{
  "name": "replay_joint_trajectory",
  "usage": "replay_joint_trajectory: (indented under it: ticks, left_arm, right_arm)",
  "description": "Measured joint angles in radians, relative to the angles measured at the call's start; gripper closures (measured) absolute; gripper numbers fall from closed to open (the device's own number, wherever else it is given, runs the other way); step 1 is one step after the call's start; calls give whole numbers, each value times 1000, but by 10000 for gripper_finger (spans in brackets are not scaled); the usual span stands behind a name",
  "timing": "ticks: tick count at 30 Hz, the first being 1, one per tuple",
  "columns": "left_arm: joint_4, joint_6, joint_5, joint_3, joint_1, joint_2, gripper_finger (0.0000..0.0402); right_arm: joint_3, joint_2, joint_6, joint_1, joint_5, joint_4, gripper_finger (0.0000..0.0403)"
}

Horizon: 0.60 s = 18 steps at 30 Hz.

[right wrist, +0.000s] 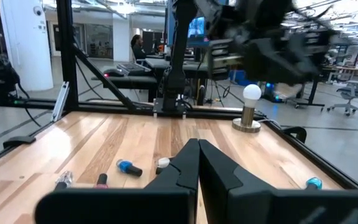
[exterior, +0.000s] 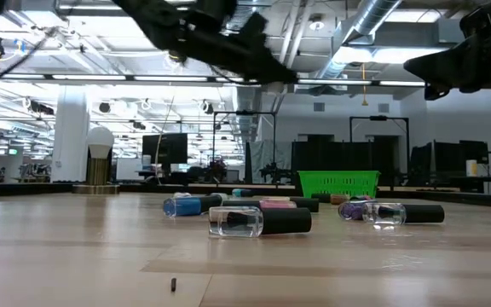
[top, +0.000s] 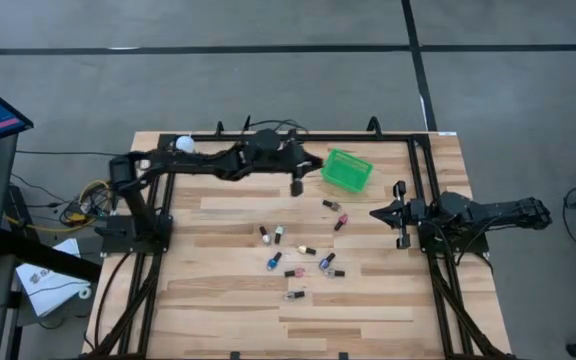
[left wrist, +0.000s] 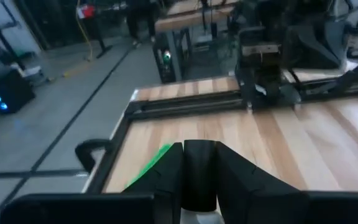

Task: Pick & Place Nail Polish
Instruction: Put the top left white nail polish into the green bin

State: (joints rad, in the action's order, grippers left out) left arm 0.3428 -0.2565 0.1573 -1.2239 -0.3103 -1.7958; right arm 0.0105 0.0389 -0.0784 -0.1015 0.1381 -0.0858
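Several small nail polish bottles (top: 295, 262) lie on their sides in the middle of the wooden table; they also show in the low view (exterior: 258, 221). My left gripper (top: 296, 185) is raised just left of the green basket (top: 346, 170) and is shut on one bottle with a dark cap (left wrist: 200, 171). My right gripper (top: 376, 213) is shut and empty above the table's right side, also in its own view (right wrist: 197, 146). My left gripper pinches a nail polish bottle between its two fingers; the dark cap (left wrist: 200, 163) fills the gap between them, and a pale part (left wrist: 201, 218) shows farther back. The bottle is lifted clear of the table, beside the green basket's edge (left wrist: 157, 160).
A white ball-topped stand (top: 184, 144) sits at the far left corner, seen also in the right wrist view (right wrist: 251, 107). Black frame rails (top: 308, 137) border the table. Two bottles (top: 335, 213) lie between the basket and my right gripper.
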Motion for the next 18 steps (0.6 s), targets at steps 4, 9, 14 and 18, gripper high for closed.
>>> replay_joint_trajectory:
  ticks: [4,9,14,18]
  left_arm:
    - [17,0,52,-131,0,-129,344]
    - [30,0,61,-237,0,-251,344]
    - [82,2,61,-296,-4,-342,344]
    - [91,2,61,-316,-13,-396,344]
  right_arm:
    - [0,0,1,-1,2,-4,403]
    - [0,0,1,-3,2,-4,403]
    - [0,0,1,-2,2,-4,403]
    - [0,0,1,-1,2,-4,403]
